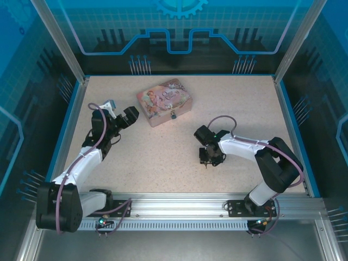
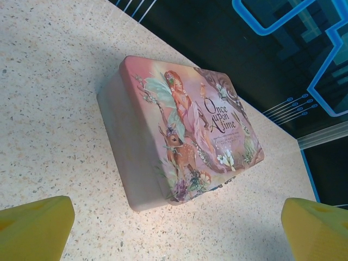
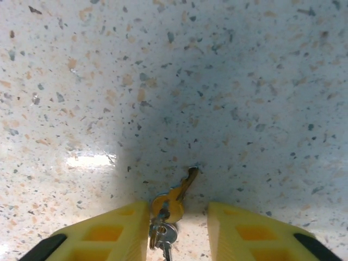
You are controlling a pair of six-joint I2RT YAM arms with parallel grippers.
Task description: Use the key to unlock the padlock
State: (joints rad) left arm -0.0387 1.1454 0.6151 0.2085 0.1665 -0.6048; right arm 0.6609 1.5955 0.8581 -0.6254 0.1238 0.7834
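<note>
1. The left gripper hovers over the left half of the speckled beige stone-look table. Its two yellow plastic fingers are spread to their widest and hold nothing. It faces the tin, probably standing by to steady the lock or the box.
2. The pink rectangular illustrated tin box lies flat at centre rear, lid up. The lid is glossy printed metal with rounded corners, showing a fairy, a fawn and the words "Once upon a time".
3. The tiny blue-bodied padlock hangs at the box's near face, on the clasp. Its shackle is too small to resolve, so whether it is seated cannot be confirmed. By appearances it is not yet unlocked.
4. The right gripper points straight down at the table, right of centre and well apart from the box. Its yellow fingers are partly spread and straddle the key head. The left pad lies just beside the head, and a gap shows on the right. No pinch is visible.
5. The small thin brass-coloured metal key lies flat on the table, blade pointing away from the wrist. A silvery ring with a second silvery piece trails from its round head. Judgement: the current step is pickup. Thin metal lying flat on a hard, smooth surface may slide or pivot under the pads.
</note>
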